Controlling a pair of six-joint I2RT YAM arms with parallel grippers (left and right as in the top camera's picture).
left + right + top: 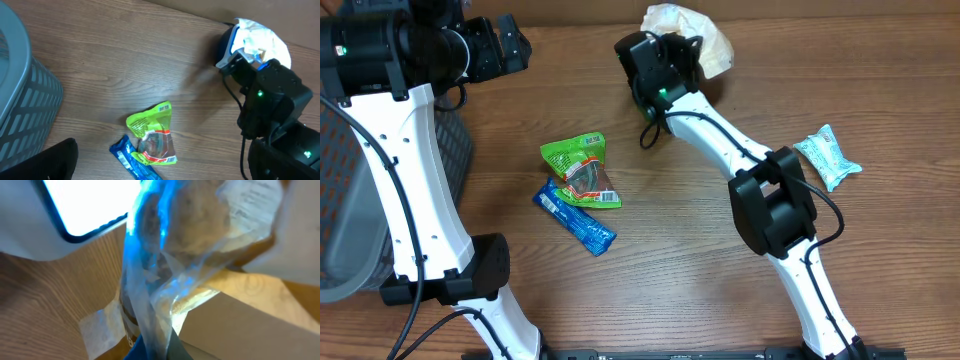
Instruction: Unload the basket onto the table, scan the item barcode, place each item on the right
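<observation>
My right gripper (688,52) reaches to the back of the table and is shut on a clear plastic bag (692,32) with pale contents. In the right wrist view the bag (170,255) rises crumpled from the shut gripper (155,352), lit blue along one fold, close to a white device with a dark rim (85,210). The left wrist view shows the same bag (261,42) beyond the right wrist. My left gripper (508,45) hangs open at the back left, holding nothing; two dark fingers show in its own view.
A green snack packet (582,170) lies mid-table, overlapping a blue bar wrapper (576,218). At the right lies a pale teal packet (827,158). A grey slatted basket (345,210) stands at the left edge. The wooden table lies under the held bag.
</observation>
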